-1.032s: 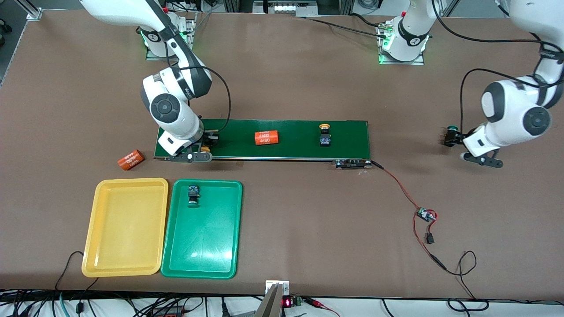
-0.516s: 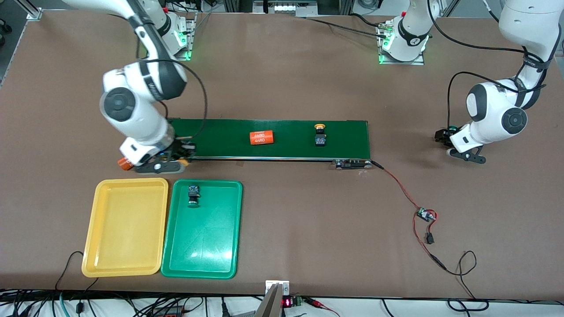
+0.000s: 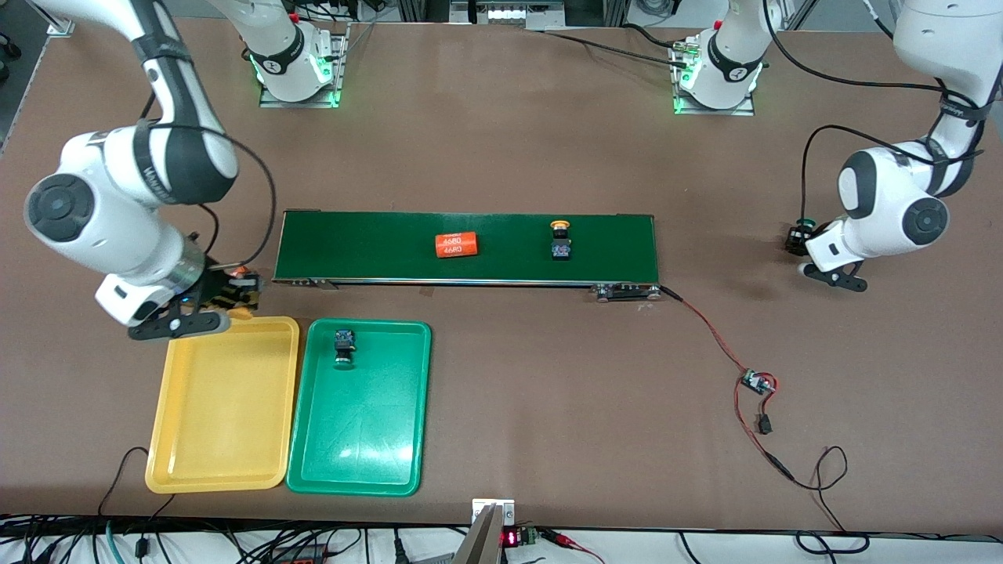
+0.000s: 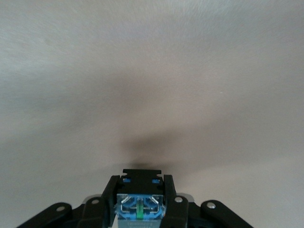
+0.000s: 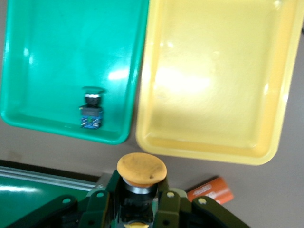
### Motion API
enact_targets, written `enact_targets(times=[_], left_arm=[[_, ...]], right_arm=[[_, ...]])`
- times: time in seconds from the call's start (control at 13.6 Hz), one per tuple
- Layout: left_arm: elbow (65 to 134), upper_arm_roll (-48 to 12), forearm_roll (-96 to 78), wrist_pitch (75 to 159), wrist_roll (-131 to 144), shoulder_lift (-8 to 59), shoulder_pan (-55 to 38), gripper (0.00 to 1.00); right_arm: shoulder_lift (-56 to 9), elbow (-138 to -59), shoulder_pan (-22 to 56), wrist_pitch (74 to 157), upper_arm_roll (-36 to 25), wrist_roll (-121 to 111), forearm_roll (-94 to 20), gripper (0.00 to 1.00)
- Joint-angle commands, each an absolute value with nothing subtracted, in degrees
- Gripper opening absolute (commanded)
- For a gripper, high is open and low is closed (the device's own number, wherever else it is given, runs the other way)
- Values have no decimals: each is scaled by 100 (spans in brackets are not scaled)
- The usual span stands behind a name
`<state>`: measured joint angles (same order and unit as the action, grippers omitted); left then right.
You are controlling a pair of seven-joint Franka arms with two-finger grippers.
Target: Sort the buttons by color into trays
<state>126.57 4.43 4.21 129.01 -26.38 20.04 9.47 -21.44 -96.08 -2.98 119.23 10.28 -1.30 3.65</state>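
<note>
My right gripper (image 3: 232, 294) is shut on a yellow-capped button (image 5: 141, 169) and hangs over the table just off the yellow tray (image 3: 223, 462), at its rim toward the conveyor. My left gripper (image 3: 799, 239) is low over bare table at the left arm's end, its fingers (image 4: 110, 199) pressed on the blue-and-black body of a green-capped button (image 4: 140, 205). A green button (image 3: 343, 346) lies in the green tray (image 3: 360, 439), which stands beside the yellow tray. Another yellow button (image 3: 559, 239) rides on the conveyor belt (image 3: 376, 243).
An orange cylinder (image 3: 456, 245) lies on the belt. A second orange cylinder (image 5: 210, 190) rests on the table by the yellow tray's corner, close to my right gripper. A red-and-black cable with a small board (image 3: 756, 382) runs from the belt's end toward the front edge.
My right arm swung from the belt's end to the yellow tray's rim, carrying the yellow button. My left gripper closed on the green button. The cylinder and button on the belt drifted toward the right arm's end.
</note>
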Motion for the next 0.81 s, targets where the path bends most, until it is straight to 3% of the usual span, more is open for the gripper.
enact_targets(times=[0.0,0.29,0.59,0.74], left_arm=[[11631,143,369,11544,-2672,1881,897,10],[11066,-683,-201,11004,-1717,1881,888,10],[10960,-1746,-571,11188,48,1907,818,11],[10969,-2213,-580,11494,849,1960,730,11]], right_arm=[[-2740,-8931,-509,11874,1038,-692,404,21],[-3427,-8771,-728,12216,844,-853,719,21],[-3770,-8771,-835,12541,844,-800,853,24],[-3876,-8771,-844,12682,835,-809,879,30]])
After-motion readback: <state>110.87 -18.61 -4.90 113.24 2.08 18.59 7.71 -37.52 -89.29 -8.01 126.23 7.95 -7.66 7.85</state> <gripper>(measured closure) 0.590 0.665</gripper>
